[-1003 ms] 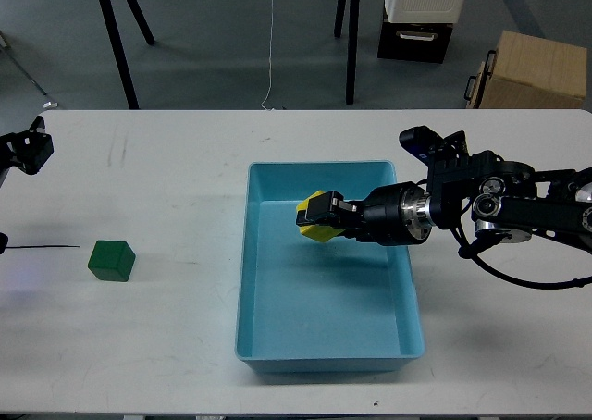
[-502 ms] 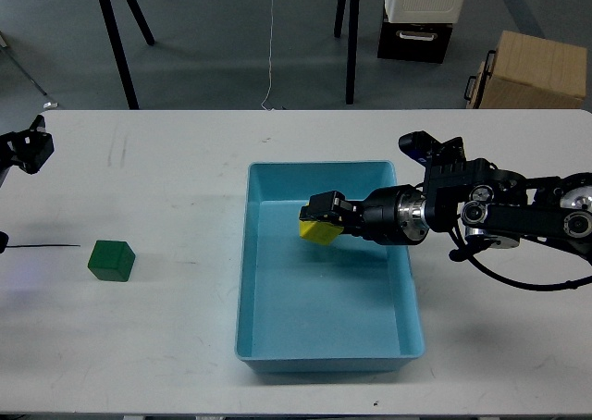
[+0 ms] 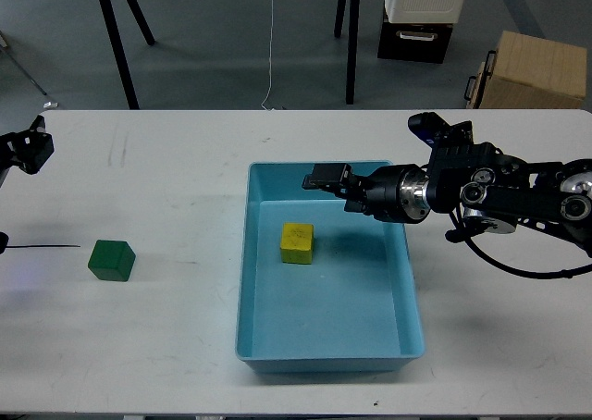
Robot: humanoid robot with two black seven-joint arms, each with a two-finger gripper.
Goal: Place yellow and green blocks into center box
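The yellow block (image 3: 297, 243), held in the right gripper (image 3: 326, 177) a moment ago, is now seen released on the floor of the center box (image 3: 324, 355), just below and slightly left of the claw, which is raised and empty, its fingers parted. Half the task is judged done. The green block (image 3: 112, 260) is left on the table (image 3: 166, 346), far left of the claw. The left gripper (image 3: 28, 150) cannot be read. No legible writing is seen.

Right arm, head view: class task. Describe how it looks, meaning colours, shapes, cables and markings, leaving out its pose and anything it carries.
The right arm is black, built from chunky rounded segments. A silver ring sits at the wrist, with round silver joint caps further back. A thin black cable loops beneath it. A small blue patch shows on top. The right gripper ends in flat black fingers. No lettering is readable.
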